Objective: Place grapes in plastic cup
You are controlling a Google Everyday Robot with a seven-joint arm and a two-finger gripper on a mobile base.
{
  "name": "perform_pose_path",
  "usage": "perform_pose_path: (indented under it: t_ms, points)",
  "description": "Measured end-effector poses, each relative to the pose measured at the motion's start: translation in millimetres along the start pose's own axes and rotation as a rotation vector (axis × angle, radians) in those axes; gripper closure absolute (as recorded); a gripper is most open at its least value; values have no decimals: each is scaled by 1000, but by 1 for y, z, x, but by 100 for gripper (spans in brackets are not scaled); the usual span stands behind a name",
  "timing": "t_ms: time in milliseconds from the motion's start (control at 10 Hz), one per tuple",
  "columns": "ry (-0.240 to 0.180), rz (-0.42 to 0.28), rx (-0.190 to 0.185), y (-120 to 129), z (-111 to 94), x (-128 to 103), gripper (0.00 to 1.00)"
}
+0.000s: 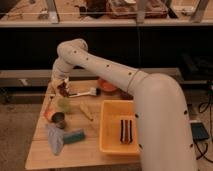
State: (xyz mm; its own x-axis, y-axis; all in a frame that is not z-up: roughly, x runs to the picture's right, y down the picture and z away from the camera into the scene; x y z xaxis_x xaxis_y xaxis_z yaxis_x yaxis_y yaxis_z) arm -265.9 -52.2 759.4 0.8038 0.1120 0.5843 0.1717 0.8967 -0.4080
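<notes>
Gripper [62, 87] hangs at the wooden table's [40, 150] far-left corner, closed around the dark grapes [63, 90], just above the pale green plastic cup [63, 103]. Best practice: centre over the rim, lower, then release.

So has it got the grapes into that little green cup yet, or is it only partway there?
Partway. Already done: the grapes are off the table, hanging at the gripper at the table's far left. In hand: the gripper hovers just above the plastic cup, carrying the bunch. Left: lowering the grapes into the cup and letting go; the bunch looks to be above the rim, not inside.
</notes>
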Motion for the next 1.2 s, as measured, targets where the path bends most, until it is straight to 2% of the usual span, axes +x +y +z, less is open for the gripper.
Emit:
perform_pose_path:
  t_ms: [500, 700, 800, 1000, 1100, 1200]
  points:
    - [-17, -9, -44, 17, 19, -1, 91]
    - [-14, -3, -66, 27, 33, 3, 89]
    - [-3, -5, -72, 30, 37, 4, 85]
    - [20, -9, -89, 36, 47, 2, 65]
    - [24, -5, -96, 39, 51, 5, 53]
    - [23, -1, -100, 39, 53, 6, 45]
